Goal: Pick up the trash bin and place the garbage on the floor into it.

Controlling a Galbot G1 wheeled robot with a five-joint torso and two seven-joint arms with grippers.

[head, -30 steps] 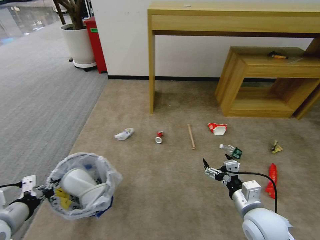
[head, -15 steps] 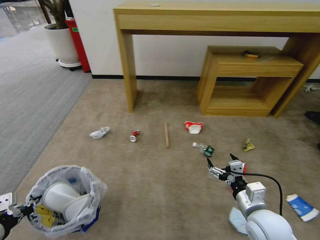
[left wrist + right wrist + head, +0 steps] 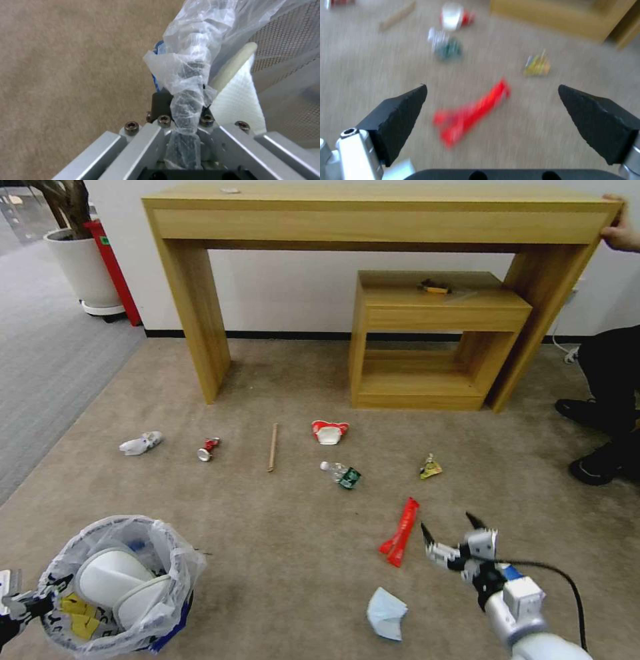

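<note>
Gripping the trash bin by its bag-wrapped rim, left end effector pinched tight, half cut off at the near-left floor edge. Hovering spread wide, right end effector just beside the red wrapper. Blurred beyond: clear bottle, crumpled wrapper. Pale blue mask nearer.

Left hand cut off at the head view's edge.
</note>
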